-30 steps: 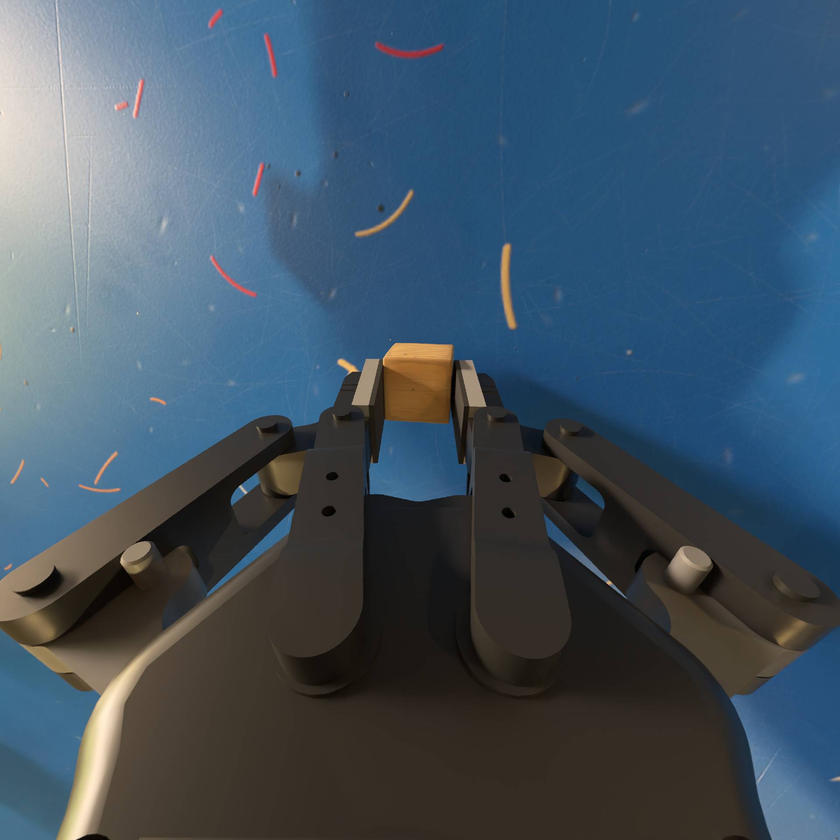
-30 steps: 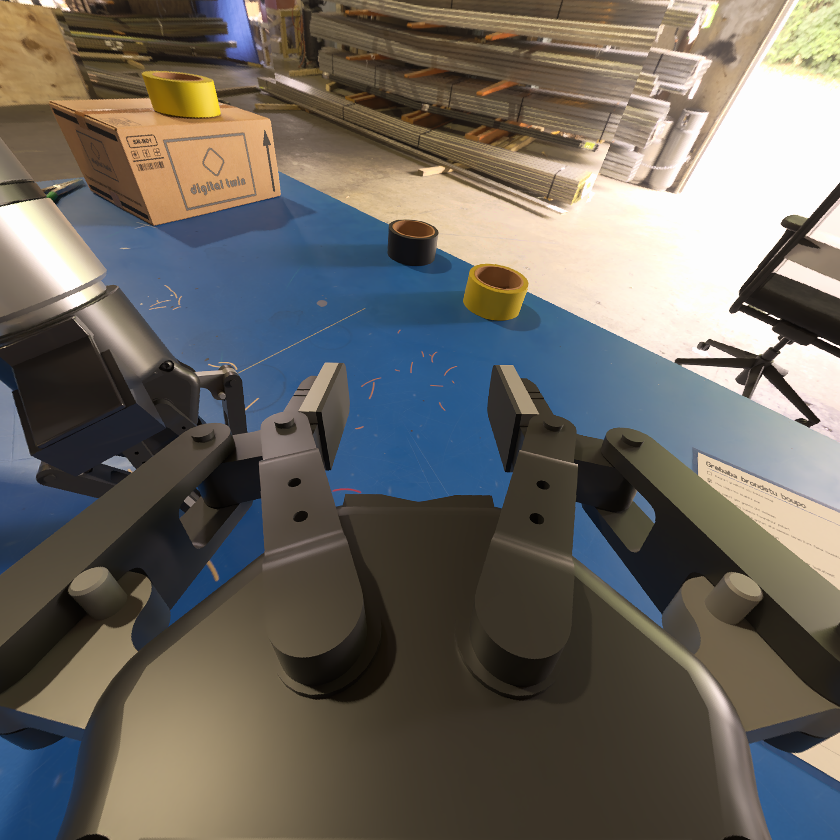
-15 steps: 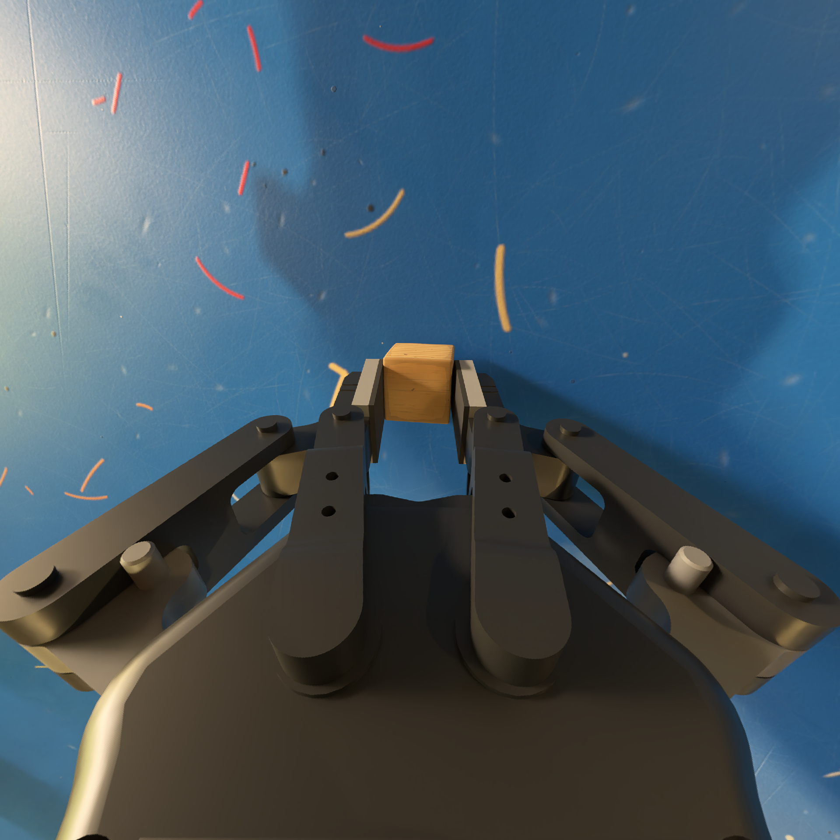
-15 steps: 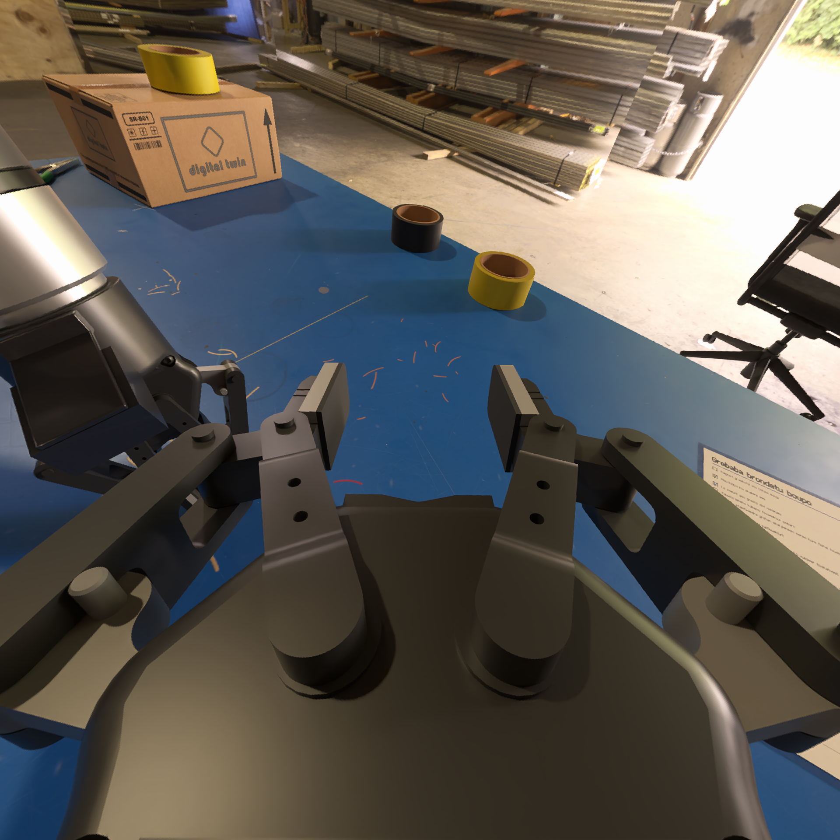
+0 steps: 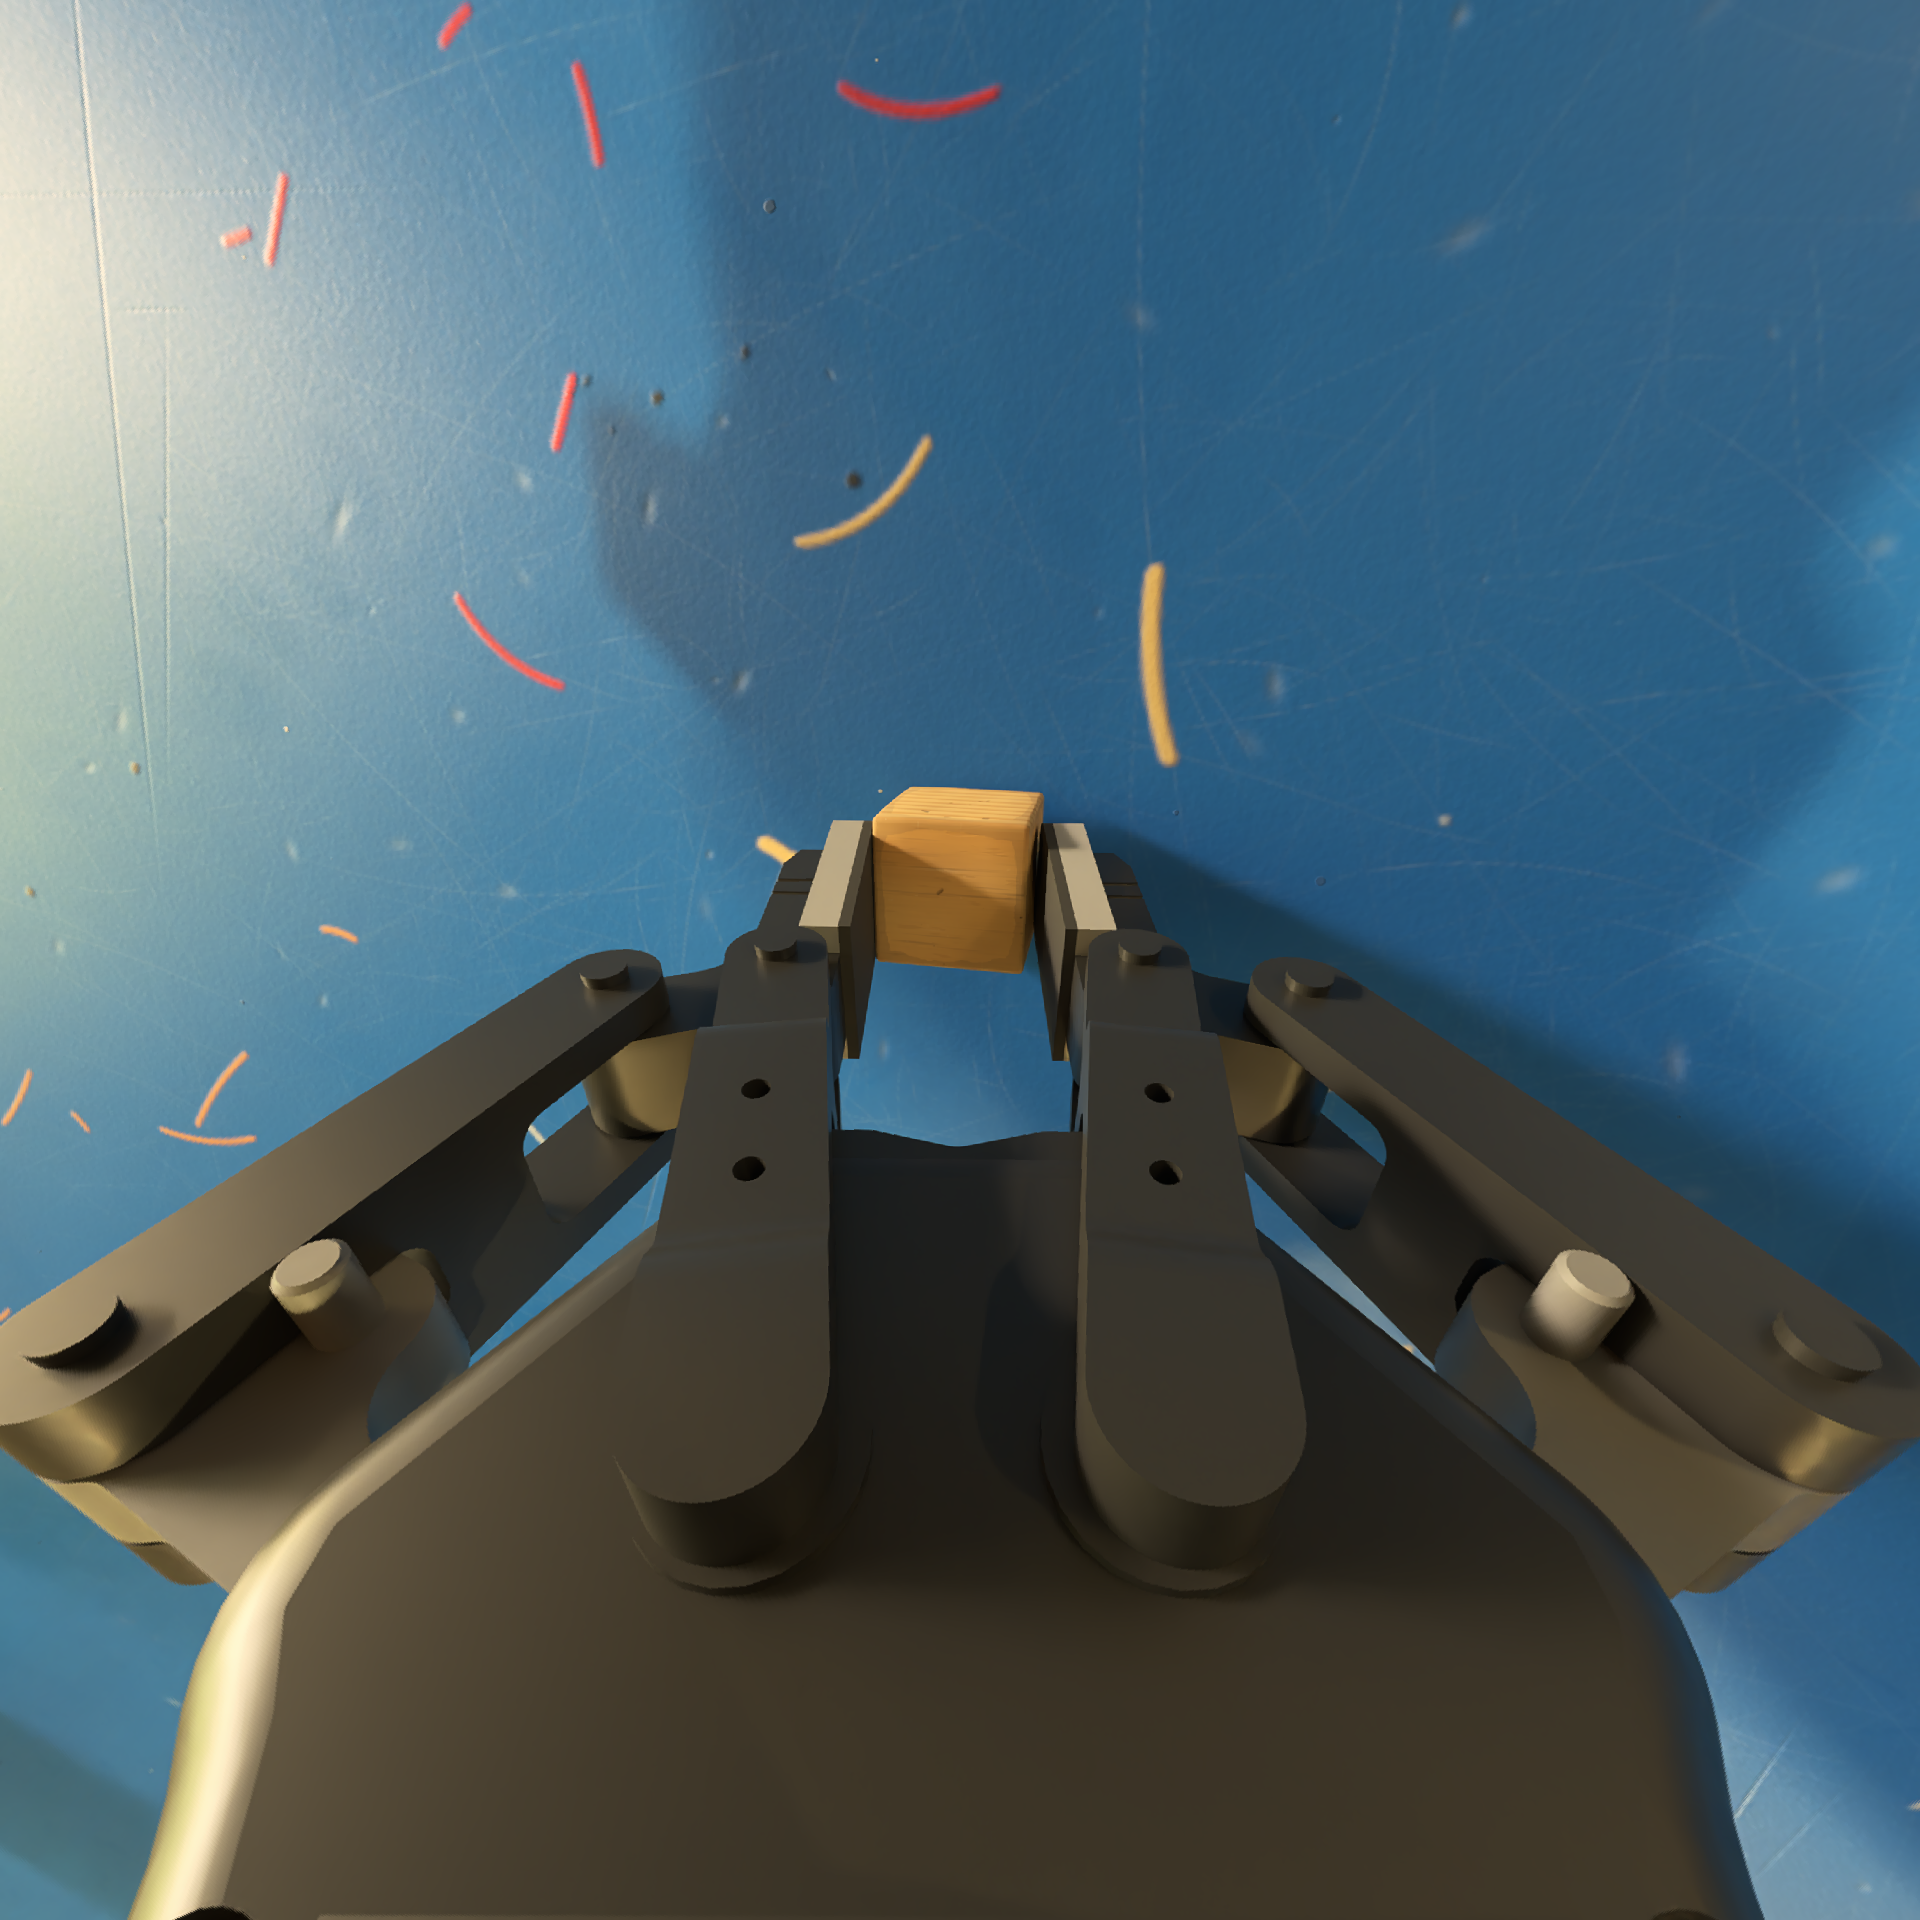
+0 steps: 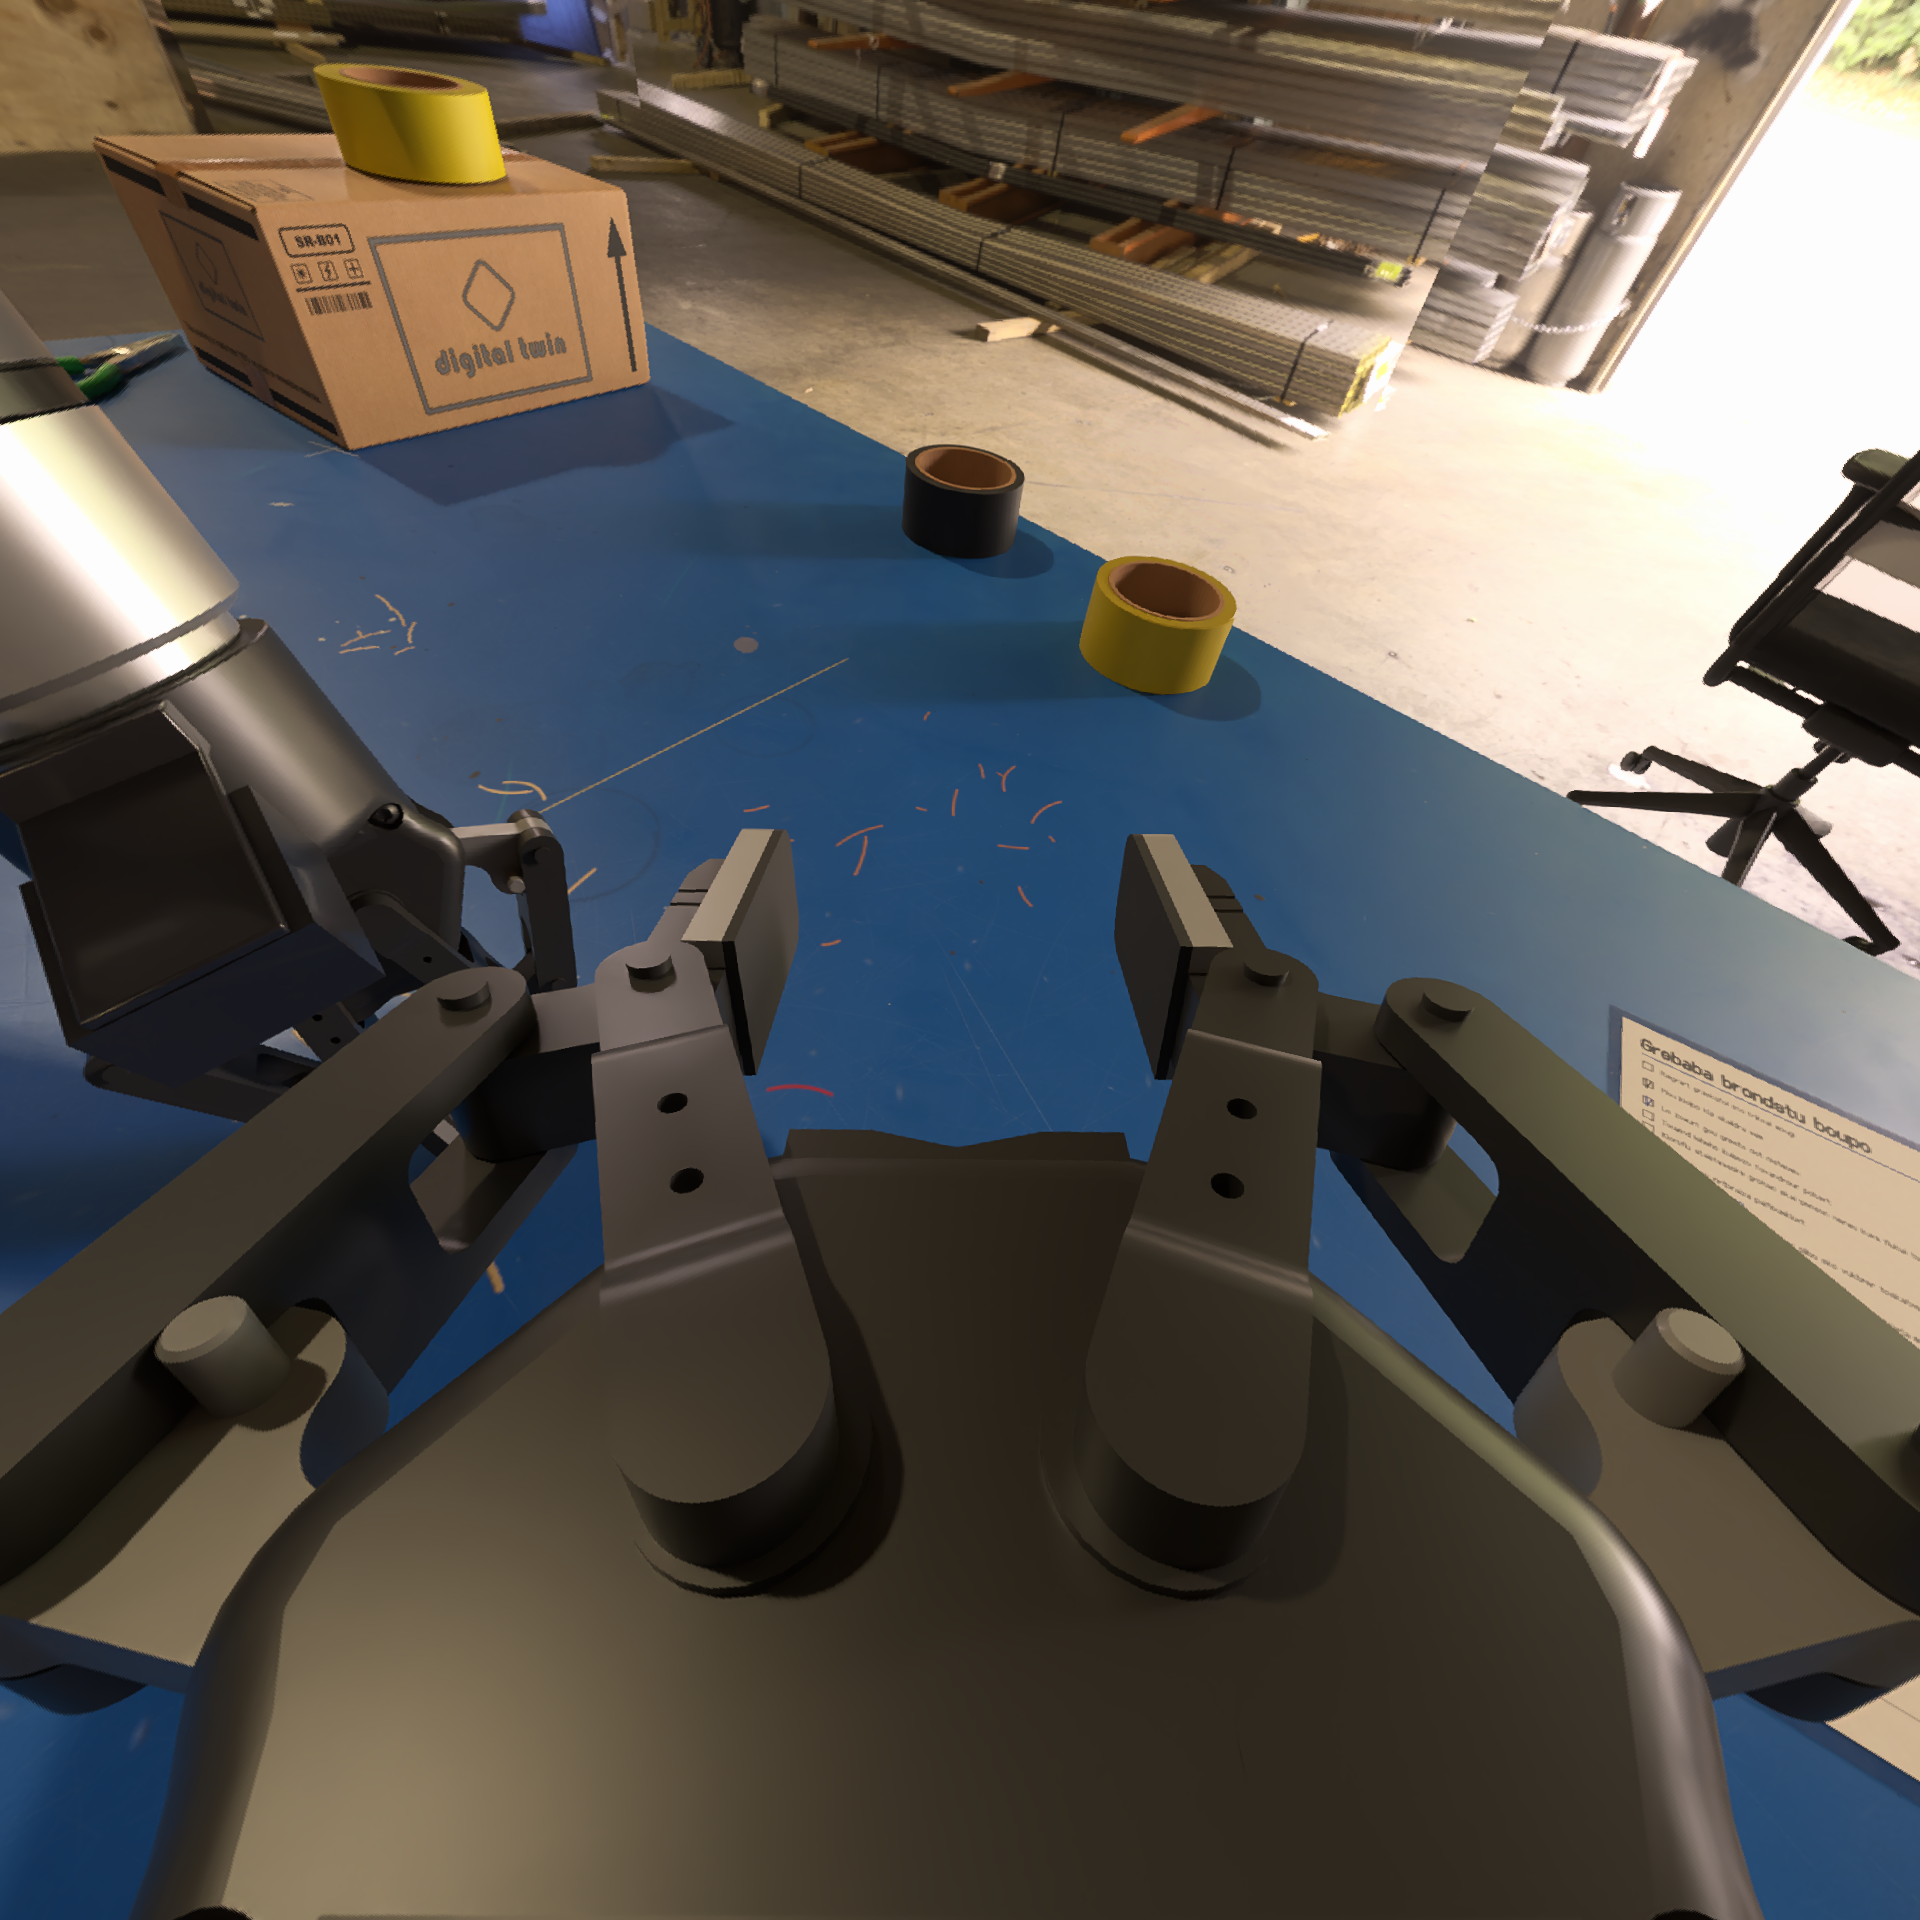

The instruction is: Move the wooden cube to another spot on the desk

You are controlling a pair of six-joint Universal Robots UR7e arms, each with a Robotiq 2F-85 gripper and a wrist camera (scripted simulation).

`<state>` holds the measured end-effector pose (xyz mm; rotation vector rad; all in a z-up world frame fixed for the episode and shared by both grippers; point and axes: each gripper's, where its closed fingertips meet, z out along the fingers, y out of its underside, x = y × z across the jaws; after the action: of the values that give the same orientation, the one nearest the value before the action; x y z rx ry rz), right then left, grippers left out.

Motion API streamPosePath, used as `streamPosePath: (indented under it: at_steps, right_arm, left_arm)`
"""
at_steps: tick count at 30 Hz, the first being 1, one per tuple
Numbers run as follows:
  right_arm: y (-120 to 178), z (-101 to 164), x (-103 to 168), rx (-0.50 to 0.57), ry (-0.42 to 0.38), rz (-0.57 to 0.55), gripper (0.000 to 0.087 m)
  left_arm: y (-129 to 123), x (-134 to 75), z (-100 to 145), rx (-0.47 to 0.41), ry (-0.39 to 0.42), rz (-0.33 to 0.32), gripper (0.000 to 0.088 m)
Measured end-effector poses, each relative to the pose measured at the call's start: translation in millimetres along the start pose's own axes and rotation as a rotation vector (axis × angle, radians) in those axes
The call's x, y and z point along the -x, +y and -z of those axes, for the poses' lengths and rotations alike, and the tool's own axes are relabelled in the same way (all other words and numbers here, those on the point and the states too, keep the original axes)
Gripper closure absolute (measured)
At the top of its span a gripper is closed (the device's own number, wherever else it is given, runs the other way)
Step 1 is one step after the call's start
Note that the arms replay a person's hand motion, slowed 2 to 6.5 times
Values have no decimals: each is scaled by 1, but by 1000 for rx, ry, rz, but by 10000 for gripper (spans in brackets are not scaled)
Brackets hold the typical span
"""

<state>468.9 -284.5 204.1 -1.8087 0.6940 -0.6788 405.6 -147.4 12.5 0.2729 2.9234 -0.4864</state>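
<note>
In the left wrist view my left gripper (image 5: 954,899) is shut on the wooden cube (image 5: 956,883), a small tan block held between the two pads at the fingertips. The cube is low over the blue desk (image 5: 1455,468); I cannot tell whether it touches the desk. In the right wrist view my right gripper (image 6: 956,920) is open and empty above the desk (image 6: 727,582). The left arm's grey wrist (image 6: 177,831) shows at that view's left, close beside my right gripper. The cube is hidden in the right wrist view.
A cardboard box (image 6: 436,312) with a yellow tape roll (image 6: 410,120) on top stands at the far left. A black tape roll (image 6: 961,504) and another yellow tape roll (image 6: 1155,623) stand near the desk's far edge. A paper sheet (image 6: 1787,1174) lies at the right. An office chair (image 6: 1829,665) stands beyond the desk.
The left gripper keeps its hold on the cube; the desk marks under it shift only slightly. In the right wrist view the box and tape rolls have drifted up and to the right.
</note>
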Motion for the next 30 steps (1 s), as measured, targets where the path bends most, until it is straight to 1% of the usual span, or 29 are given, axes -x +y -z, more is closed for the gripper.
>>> streamPosePath:
  at_steps: [5,9,10,11,12,16,19,22,25,28,30]
  right_arm:
    - [1,0,1,7,-4,1,320]
    - [2,0,1,15,-9,3,320]
    - [3,0,1,17,-10,3,320]
    - [3,0,1,18,-11,4,320]
    - [3,0,1,18,-11,5,320]
    - [2,0,1,16,-10,7,321]
    - [2,1,1,13,-9,8,321]
    - [1,2,2,9,-10,8,321]
    - [1,3,2,6,-9,9,321]
    - [0,4,1,3,-7,10,320]
    - [-1,5,1,-1,-7,11,320]
  left_arm:
    - [0,1,1,-8,-7,20,601]
    - [-3,2,6,-44,-2,25,601]
    - [-5,3,8,-57,-5,25,552]
    - [-6,4,11,-72,-8,24,483]
    - [-7,5,14,-86,-11,24,450]
    - [-10,8,28,-138,-26,23,468]
    - [-9,16,45,-163,-71,29,476]
    - [-4,28,68,-182,-150,37,505]
    - [3,40,97,-207,-236,48,529]
    - [14,50,129,-237,-313,80,532]
    - [25,56,151,-254,-354,118,531]
